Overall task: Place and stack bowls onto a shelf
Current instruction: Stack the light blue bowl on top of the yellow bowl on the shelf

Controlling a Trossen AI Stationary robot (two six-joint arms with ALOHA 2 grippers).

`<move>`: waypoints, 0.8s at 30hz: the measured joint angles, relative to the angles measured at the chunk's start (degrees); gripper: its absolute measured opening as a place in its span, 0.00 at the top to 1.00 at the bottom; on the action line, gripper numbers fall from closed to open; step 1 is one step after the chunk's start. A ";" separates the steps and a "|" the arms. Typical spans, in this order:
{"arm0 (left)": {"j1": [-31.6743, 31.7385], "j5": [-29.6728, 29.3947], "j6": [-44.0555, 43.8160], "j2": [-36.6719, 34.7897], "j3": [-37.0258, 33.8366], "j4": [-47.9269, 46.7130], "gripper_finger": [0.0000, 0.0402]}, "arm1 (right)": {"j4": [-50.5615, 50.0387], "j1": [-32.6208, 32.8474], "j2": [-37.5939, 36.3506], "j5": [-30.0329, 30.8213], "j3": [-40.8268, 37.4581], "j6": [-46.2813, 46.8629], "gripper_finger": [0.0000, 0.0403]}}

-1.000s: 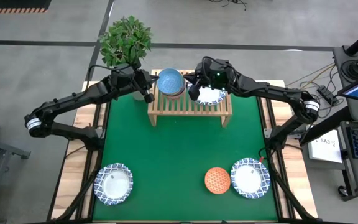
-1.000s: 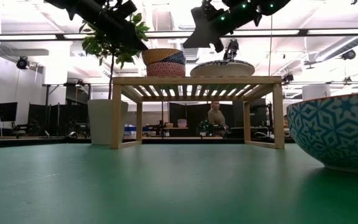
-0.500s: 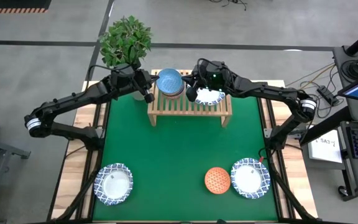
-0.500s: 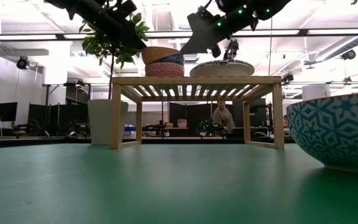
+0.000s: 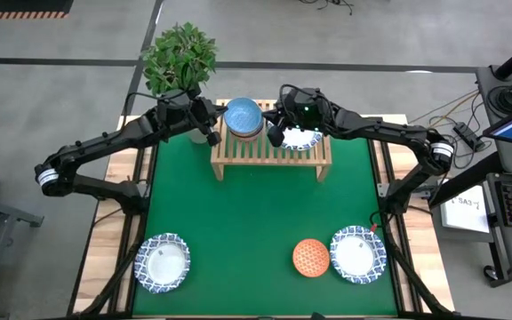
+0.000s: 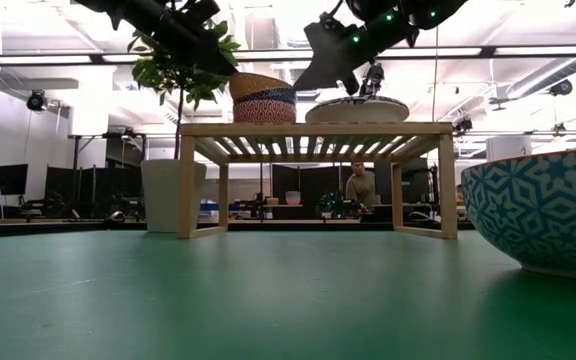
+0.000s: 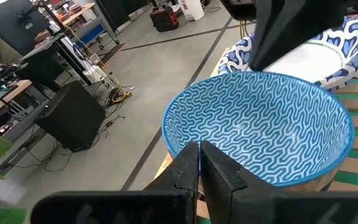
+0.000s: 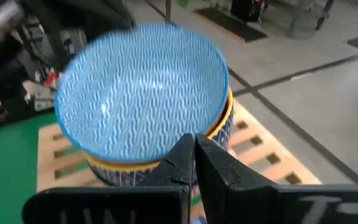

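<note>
A stack of small bowls [image 5: 243, 118] stands on the left half of the light-wood shelf [image 5: 271, 153]. A light blue bowl [image 7: 260, 124] is on top, with a yellow rim [image 8: 219, 121] under it. A wide white bowl with a blue-patterned rim [image 5: 303, 137] sits on the shelf's right half. My left gripper [image 7: 199, 149] is shut at the stack's left side, level with the top bowl's rim. My right gripper [image 8: 194, 142] is shut just right of the stack, above the shelf's middle. My left gripper has its shut fingertips against the outside of the light blue bowl's rim [image 7: 178, 144], coming level from the table's left; whether they press on it cannot be told. My right gripper points its shut fingertips at the stack's right side [image 8: 166, 163], slanting down from the right; I cannot tell whether they touch.
Two more wide white bowls lie at the table's front left [image 5: 162, 262] and front right [image 5: 357, 254], with an orange dotted bowl [image 5: 310, 257] beside the right one. A potted plant [image 5: 179, 58] stands behind the shelf's left end. The green mat's middle is bare.
My right gripper has gone a little down. In the low view the upper bowls of the stack have shifted slightly and sit more squarely on the lower ones.
</note>
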 joint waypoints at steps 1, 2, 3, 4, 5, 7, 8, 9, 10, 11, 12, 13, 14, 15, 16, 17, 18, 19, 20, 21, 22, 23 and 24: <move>0.00 0.00 0.08 0.00 0.47 -0.13 1.00 | -0.45 0.00 0.00 0.01 -0.06 0.00 0.98; 0.02 -0.02 0.19 0.02 1.08 -0.44 1.00 | -0.64 0.00 0.00 0.05 -0.11 0.00 0.98; 0.02 -0.02 0.23 0.02 1.68 -0.58 1.00 | -1.10 -0.01 0.03 0.05 -0.11 -0.01 0.98; 0.02 -0.03 0.38 0.04 2.41 -0.85 1.00 | -1.80 -0.02 0.05 0.13 -0.16 0.00 0.98; 0.02 -0.07 0.59 0.04 3.04 -1.09 1.00 | -2.62 -0.02 0.14 0.10 -0.23 0.02 0.98; 0.04 -0.09 1.23 0.04 4.16 -2.20 1.00 | -3.43 0.00 0.27 0.03 -0.31 0.02 0.98; 0.04 -0.09 1.54 0.04 4.66 -3.27 1.00 | -3.65 0.00 0.28 0.00 -0.31 0.02 0.98; 0.04 -0.09 1.72 0.04 5.13 -4.33 1.00 | -3.54 0.00 0.28 0.00 -0.31 0.02 0.98; 0.04 -0.09 1.82 0.04 5.45 -4.94 1.00 | -3.21 0.00 0.26 -0.02 -0.31 0.02 0.98; 0.04 -0.07 1.86 0.04 5.68 -5.43 1.00 | -3.12 0.00 0.15 0.00 -0.31 0.02 0.98; 0.04 -0.09 1.88 0.04 5.77 -5.66 1.00 | -3.12 0.00 0.11 0.00 -0.31 0.02 0.98; 0.04 -0.08 1.88 0.04 5.86 -5.96 1.00 | -3.07 0.00 0.07 0.00 -0.31 0.02 0.98; 0.04 0.02 1.91 0.04 5.87 -5.99 1.00 | -3.00 0.00 -0.03 0.04 -0.31 0.02 0.98; 0.04 0.42 2.14 0.04 5.87 -5.95 1.00 | -2.95 0.00 -0.15 0.16 -0.31 0.02 0.98; 0.04 1.20 2.55 0.04 5.87 -5.95 1.00 | -2.81 0.00 -0.36 0.44 -0.31 -0.01 0.98; 0.04 2.34 2.98 0.04 5.89 -5.93 1.00 | -2.60 0.00 -0.56 1.10 -0.31 -0.04 0.98; 0.04 3.64 3.15 0.04 5.89 -5.93 1.00 | -2.51 0.00 -0.85 1.86 -0.30 -0.04 0.98; 0.04 4.73 3.17 0.04 5.89 -5.93 1.00 | -2.49 0.00 -0.98 2.48 -0.28 -0.04 0.98; 0.01 5.31 3.17 0.19 5.89 -5.88 1.00 | -2.38 0.00 -1.05 3.00 -0.22 -0.07 0.98; 0.00 5.47 3.17 0.43 5.93 -5.68 1.00 | -2.33 0.00 -1.12 2.99 -0.18 -0.09 0.98; 0.01 5.49 3.17 0.74 5.94 -5.53 1.00 | -2.40 0.00 -1.12 3.01 -0.15 -0.10 0.98; 0.04 5.48 3.20 1.15 5.94 -5.52 1.00 | -2.51 0.00 -1.12 3.04 -0.02 -0.15 0.98; 0.04 5.49 3.20 1.58 5.94 -5.48 1.00 | -2.45 0.00 -1.12 3.06 0.10 -0.15 0.98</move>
